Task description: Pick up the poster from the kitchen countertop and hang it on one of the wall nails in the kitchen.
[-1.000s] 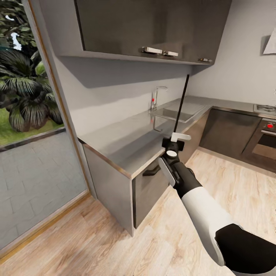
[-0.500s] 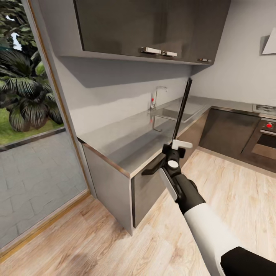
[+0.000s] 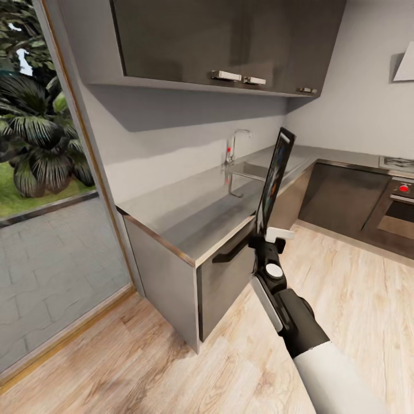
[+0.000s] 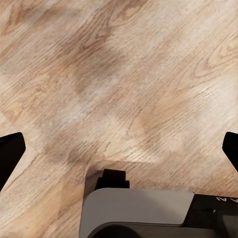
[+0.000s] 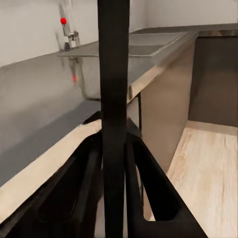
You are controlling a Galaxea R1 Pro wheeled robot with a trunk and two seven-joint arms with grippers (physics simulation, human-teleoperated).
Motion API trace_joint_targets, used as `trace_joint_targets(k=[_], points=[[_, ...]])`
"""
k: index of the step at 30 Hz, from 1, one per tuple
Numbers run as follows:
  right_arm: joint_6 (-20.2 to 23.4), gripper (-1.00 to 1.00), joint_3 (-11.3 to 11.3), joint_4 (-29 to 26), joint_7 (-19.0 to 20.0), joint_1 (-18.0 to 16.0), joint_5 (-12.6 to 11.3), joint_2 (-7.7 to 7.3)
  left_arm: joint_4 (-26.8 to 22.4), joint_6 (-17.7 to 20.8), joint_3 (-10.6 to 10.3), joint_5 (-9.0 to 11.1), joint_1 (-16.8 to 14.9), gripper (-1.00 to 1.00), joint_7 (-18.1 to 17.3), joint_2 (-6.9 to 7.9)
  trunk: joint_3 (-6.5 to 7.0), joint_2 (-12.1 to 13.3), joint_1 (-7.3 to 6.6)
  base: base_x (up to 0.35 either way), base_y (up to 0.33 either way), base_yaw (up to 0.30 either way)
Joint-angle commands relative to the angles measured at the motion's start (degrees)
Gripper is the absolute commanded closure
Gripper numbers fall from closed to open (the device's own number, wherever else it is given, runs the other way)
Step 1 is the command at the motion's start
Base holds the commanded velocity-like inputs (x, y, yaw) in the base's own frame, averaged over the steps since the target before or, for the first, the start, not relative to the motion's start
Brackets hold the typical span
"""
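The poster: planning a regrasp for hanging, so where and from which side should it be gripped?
Grip the poster at its thin bottom edge, from below, as the right gripper does: it stands upright, so the fingers pinch its faces and the top stays free.

Open left hand [image 4: 119, 148] over wooden floor [image 4: 124, 74]

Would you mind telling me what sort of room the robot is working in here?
A home kitchen, most likely: a grey countertop with an inset sink and chrome tap, dark wall cabinets above, and an oven at the right.
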Motion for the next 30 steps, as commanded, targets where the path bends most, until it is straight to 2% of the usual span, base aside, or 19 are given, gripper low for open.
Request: trace_joint_targets(k=[1, 2, 5, 21, 30], points=[[0.1, 1.00, 0.2, -0.8, 1.1, 0.6, -0.5, -0.28, -0.1, -0.1, 0.2, 0.0, 0.0, -1.00, 0.0, -0.05, -0.04, 0.0, 0.00, 0.000, 0.000, 0.000], [0.1, 1.00, 0.2, -3.9, 4.3, 2.9, -0.5, -1.96, -0.1, -0.1, 0.2, 0.0, 0.0, -1.00, 0.0, -0.04, -0.04, 0.0, 0.00, -0.043, -0.111, 0.000], [0.1, 1.00, 0.2, -4.6, 5.4, 3.4, -0.5, -2.41, 0.0, -0.1, 0.2, 0.0, 0.0, -1.00, 0.0, -0.06, -0.04, 0.0, 0.00, -0.088, -0.194, 0.000], [0.1, 1.00, 0.2, -6.5, 5.8, 3.5, -0.5, -2.57, 0.0, -0.1, 0.2, 0.0, 0.0, -1.00, 0.0, -0.07, -0.03, 0.0, 0.00, -0.155, -0.261, 0.006], [0.1, 1.00, 0.2, -6.6, 6.4, 4.7, -0.5, -2.92, 0.0, -0.1, 0.2, 0.0, 0.0, -1.00, 0.0, -0.06, 0.27, 0.0, 0.00, -0.141, -0.201, 0.213]])
